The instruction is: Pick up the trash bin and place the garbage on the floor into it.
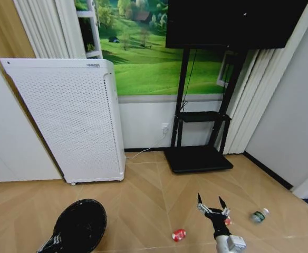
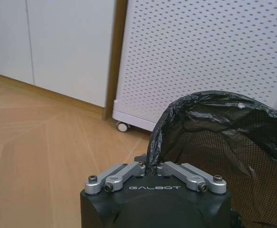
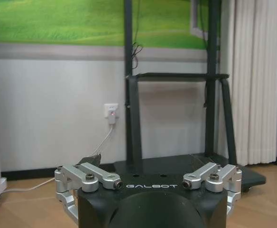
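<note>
Trash bin (image 1: 80,226) low at robot's left, left gripper (image 2: 152,167) clamped on bag-lined rim, mouth up to receive litter; right gripper (image 1: 213,206) spread wide above floor (image 1: 143,195) near red can (image 1: 179,235), green-label bottle (image 1: 259,215) further right

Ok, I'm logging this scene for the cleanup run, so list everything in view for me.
trash bin: one, black, bag-lined, lower left of the head view
garbage: red piece on the floor mid-front; another red piece behind the right gripper; clear bottle further right
floor: tan chevron wood
appliance: one, white, perforated, left by the wall
TV stand: one, black, centre back
left gripper: shut on the bin's rim
right gripper: open, above the floor
</note>
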Controlling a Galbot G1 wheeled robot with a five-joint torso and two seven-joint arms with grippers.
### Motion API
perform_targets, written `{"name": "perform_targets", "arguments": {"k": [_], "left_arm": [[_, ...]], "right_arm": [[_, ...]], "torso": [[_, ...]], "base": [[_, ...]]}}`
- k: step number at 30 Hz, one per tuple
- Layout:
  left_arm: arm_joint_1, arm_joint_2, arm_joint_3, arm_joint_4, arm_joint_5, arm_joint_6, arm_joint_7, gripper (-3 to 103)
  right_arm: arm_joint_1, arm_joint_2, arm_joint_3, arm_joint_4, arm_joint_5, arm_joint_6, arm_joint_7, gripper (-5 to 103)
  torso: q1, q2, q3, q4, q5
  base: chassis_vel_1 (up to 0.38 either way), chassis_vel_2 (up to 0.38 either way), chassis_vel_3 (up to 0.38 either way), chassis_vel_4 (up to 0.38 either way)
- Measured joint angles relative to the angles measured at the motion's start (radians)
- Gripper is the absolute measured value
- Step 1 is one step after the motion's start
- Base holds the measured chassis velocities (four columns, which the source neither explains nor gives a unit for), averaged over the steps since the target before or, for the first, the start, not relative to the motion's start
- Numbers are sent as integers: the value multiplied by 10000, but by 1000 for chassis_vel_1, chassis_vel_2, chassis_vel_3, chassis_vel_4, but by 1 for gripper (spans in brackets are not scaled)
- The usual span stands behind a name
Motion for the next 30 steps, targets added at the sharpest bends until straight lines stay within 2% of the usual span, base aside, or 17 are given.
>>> {"name": "perform_targets", "arguments": {"k": [4, 8, 11, 14, 19, 21, 23, 30], "left_arm": [[22, 7, -44, 4, 1, 15, -14, 3], [32, -1, -77, 16, -34, -8, -43, 3], [32, -28, -83, -19, -67, -21, -88, 3], [34, -118, -83, -85, -118, -94, -137, 3], [30, -214, -65, -147, -693, -443, -120, 3], [14, -222, -65, -158, -702, -443, -159, 3], [-33, -203, -73, -168, -657, -430, -231, 3], [-63, -70, -74, -248, -849, -553, 5, 3]], "right_arm": [[375, -490, 12, -719, 84, -228, 38, 100], [761, -919, -360, -1612, 49, -559, 359, 100], [1035, -1116, -566, -2115, -49, -983, 487, 100], [1161, -1290, -766, -2723, 411, -1903, 648, 101], [1120, -1237, -810, -3520, 280, -2070, 522, 94], [1057, -1208, -827, -3620, 280, -2090, 480, 94], [888, -1090, -979, -3994, 241, -2127, 374, 100], [1172, -822, -1354, -4962, -40, -2197, 444, 100]], "torso": [[0, 0, -1, -3, -5], [0, -1, 1, 7, 9], [0, 0, 1, 6, 0], [0, 0, 0, -4, 4], [0, 0, -1, 2, 4], [0, 0, -1, 1, -1], [0, 1, -1, 0, 3], [0, 0, -1, -1, 2]], "base": [[231, 206, -222, -245], [107, 22, -25, -83], [-71, 36, 80, 15], [-106, -43, 47, 28], [-39, -22, 9, 8], [52, -5, -49, 2], [26, 11, -16, -9], [0, 0, 0, 0]]}}
